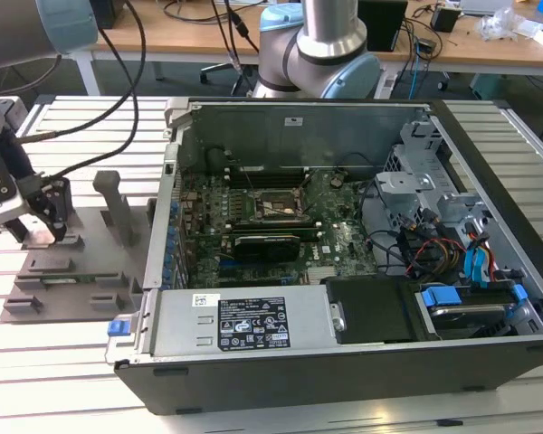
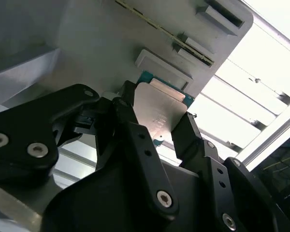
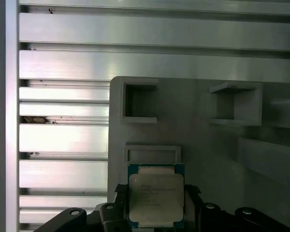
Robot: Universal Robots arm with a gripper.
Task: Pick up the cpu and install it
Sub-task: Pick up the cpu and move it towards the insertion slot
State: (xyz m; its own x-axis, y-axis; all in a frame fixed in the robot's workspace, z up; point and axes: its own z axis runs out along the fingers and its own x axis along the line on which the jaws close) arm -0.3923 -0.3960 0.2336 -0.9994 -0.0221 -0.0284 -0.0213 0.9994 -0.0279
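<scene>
Gripping cpu (image 3: pixel 156 199) | fingers (image 2: pixel 186 135) clamped on opposite edges | metal top twd wrist cams | at tray (image 3: pixel 203 121)

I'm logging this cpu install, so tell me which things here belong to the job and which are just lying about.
Job in hand:
the cpu, gripped by the gripper at the grey tray; the motherboard socket inside the computer case.

Lying about:
the black card, the blue cables, the desk behind.
</scene>
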